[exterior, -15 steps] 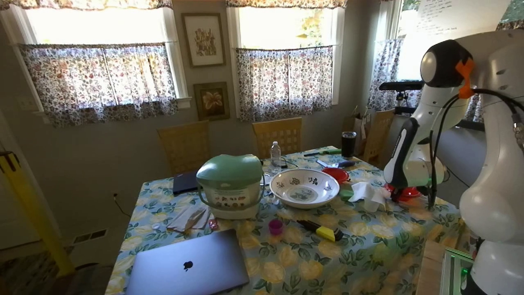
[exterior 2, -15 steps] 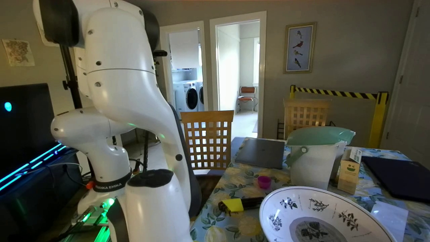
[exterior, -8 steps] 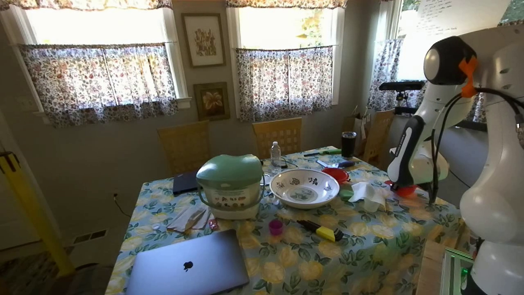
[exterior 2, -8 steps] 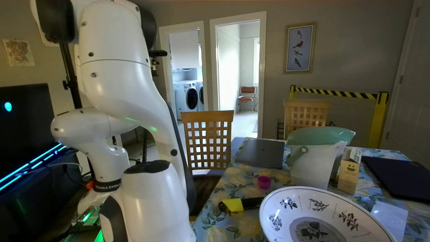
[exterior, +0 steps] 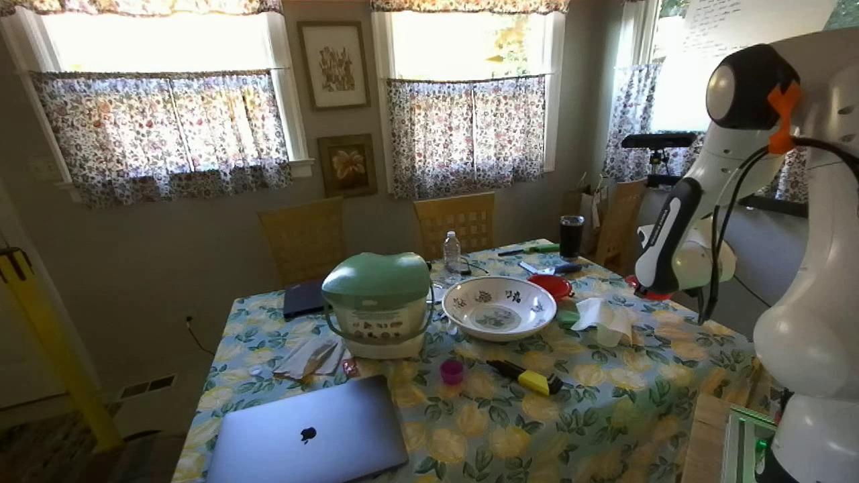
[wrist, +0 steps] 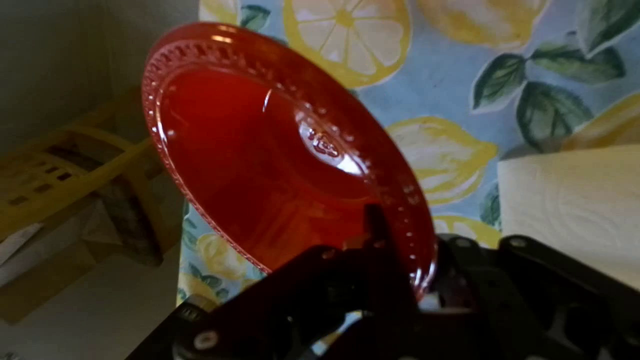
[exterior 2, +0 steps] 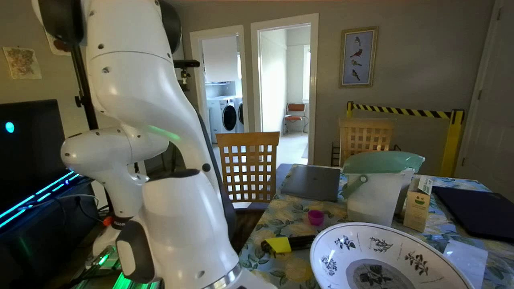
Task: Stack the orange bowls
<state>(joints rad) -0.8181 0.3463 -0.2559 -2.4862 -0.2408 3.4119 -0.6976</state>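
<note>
In the wrist view my gripper [wrist: 407, 240] is shut on the rim of an orange bowl [wrist: 240, 140], one finger inside and one outside. Glossy and red, this bowl hangs tilted above the tablecloth. An exterior view shows a sliver of the same orange bowl [exterior: 654, 295] under the wrist, which hides the gripper there. The other orange bowl [exterior: 551, 286] rests on the table behind the white patterned dish [exterior: 500, 308]. Neither bowl shows in the exterior view with the white dish [exterior 2: 377, 257] up close.
Beside the dish lie a white napkin [exterior: 600, 318] and a green item [exterior: 568, 317]. A dark tumbler [exterior: 571, 236], a plastic bottle [exterior: 451, 255] and a blue-handled tool [exterior: 567, 268] stand or lie farther back. The green-lidded container [exterior: 379, 302] is left of the dish.
The arm has lifted, and the bowl in the gripper has risen off the table with it. The gripper has closed on its rim. The other bowl and the dish have not moved.
</note>
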